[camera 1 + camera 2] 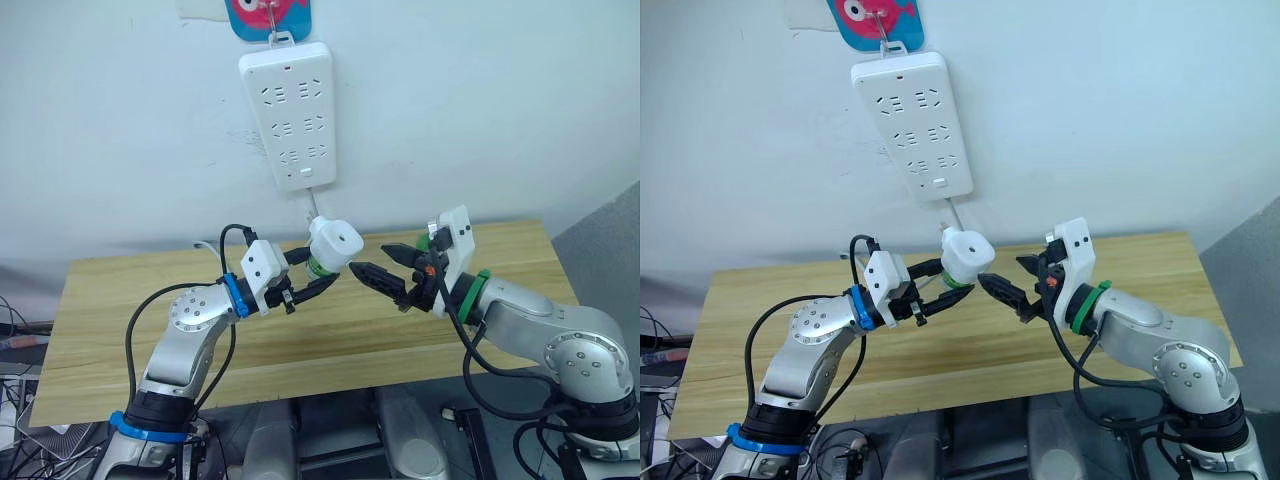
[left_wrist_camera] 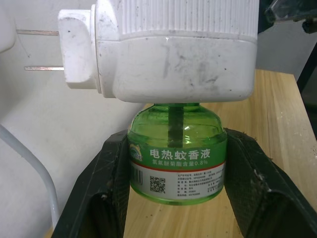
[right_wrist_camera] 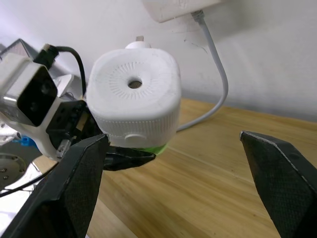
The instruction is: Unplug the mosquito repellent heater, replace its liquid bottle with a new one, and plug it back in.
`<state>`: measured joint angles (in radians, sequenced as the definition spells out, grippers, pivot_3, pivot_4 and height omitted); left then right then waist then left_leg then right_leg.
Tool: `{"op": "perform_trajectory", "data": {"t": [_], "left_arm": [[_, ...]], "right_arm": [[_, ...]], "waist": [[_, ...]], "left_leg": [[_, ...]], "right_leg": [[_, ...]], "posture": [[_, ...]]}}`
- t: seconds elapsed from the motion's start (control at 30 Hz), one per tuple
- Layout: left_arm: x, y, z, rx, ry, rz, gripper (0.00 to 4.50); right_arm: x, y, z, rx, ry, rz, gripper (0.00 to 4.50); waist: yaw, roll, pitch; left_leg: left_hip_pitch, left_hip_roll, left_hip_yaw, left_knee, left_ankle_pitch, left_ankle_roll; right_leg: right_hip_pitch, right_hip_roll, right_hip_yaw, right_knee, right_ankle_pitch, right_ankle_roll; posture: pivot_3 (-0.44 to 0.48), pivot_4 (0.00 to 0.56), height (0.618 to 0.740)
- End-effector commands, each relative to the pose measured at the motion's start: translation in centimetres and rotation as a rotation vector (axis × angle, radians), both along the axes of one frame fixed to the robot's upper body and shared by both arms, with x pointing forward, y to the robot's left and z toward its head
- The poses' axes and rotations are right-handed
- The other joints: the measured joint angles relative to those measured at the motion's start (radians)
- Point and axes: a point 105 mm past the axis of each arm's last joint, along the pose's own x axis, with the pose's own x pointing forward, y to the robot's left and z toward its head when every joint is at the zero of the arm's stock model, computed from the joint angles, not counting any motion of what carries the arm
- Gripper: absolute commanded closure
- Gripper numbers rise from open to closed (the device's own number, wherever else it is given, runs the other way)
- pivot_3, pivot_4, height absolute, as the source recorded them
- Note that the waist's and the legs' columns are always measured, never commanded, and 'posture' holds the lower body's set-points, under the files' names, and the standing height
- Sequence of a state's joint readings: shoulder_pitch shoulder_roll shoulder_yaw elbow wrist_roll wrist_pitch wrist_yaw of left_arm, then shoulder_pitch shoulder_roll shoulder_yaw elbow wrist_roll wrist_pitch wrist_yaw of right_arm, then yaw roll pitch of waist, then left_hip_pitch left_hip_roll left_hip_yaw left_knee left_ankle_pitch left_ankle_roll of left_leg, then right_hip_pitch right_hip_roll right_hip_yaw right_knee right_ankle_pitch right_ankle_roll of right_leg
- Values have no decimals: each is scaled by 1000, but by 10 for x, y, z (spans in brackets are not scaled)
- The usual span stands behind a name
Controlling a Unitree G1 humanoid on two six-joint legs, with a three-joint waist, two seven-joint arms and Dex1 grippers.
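The white mosquito repellent heater (image 1: 335, 243) hangs in the air above the table, unplugged, its two prongs (image 2: 37, 32) bare. Its liquid bottle (image 2: 176, 158), green with a printed label, is still screwed in beneath it. My left gripper (image 1: 322, 268) is shut on that bottle, one black finger (image 2: 106, 188) on each side. My right gripper (image 1: 368, 258) is open just to the right of the heater, and its fingers (image 3: 84, 173) face the heater's holed side (image 3: 134, 94) without touching it. The new one is partly hidden behind my right gripper.
A long white power strip (image 1: 288, 115) hangs on the wall above the heater, its cable (image 3: 218, 84) dropping onto the wooden table (image 1: 300, 340). Bare table top lies under both grippers.
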<state>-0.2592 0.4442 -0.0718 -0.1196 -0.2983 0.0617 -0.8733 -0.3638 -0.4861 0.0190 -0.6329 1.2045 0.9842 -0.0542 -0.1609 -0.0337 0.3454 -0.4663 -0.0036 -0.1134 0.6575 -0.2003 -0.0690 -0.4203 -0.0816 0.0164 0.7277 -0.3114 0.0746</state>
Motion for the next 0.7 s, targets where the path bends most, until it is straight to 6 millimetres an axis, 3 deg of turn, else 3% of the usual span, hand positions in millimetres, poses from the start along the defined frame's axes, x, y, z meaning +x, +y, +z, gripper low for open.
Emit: {"op": "perform_trajectory", "data": {"t": [0.03, 0.27, 0.7], "left_arm": [[-5, -2, 14, -57, -40, 2, 2270], [-3, -7, 20, -98, -37, -3, 2270], [-10, -22, 31, -150, -23, -61, 2270]], "right_arm": [[-11, 7, 17, 66, -68, 17, 64], [-17, 18, 17, 79, -83, 34, 64], [-3, 20, 22, 94, -119, -18, 64]], "waist": [[0, 0, 0], [-1, 0, 0], [-2, 0, 0]], "left_leg": [[0, 0, 0, 0, 0, 0], [0, 0, 0, 0, 0, 0], [1, 0, 0, 0, 0, 0]], "right_leg": [[0, 0, 0, 0, 0, 0], [0, 0, 0, 0, 0, 0], [0, 0, 0, 0, 0, 0]], "posture": [[-254, 296, 730], [-258, 300, 730], [-261, 308, 730]]}}
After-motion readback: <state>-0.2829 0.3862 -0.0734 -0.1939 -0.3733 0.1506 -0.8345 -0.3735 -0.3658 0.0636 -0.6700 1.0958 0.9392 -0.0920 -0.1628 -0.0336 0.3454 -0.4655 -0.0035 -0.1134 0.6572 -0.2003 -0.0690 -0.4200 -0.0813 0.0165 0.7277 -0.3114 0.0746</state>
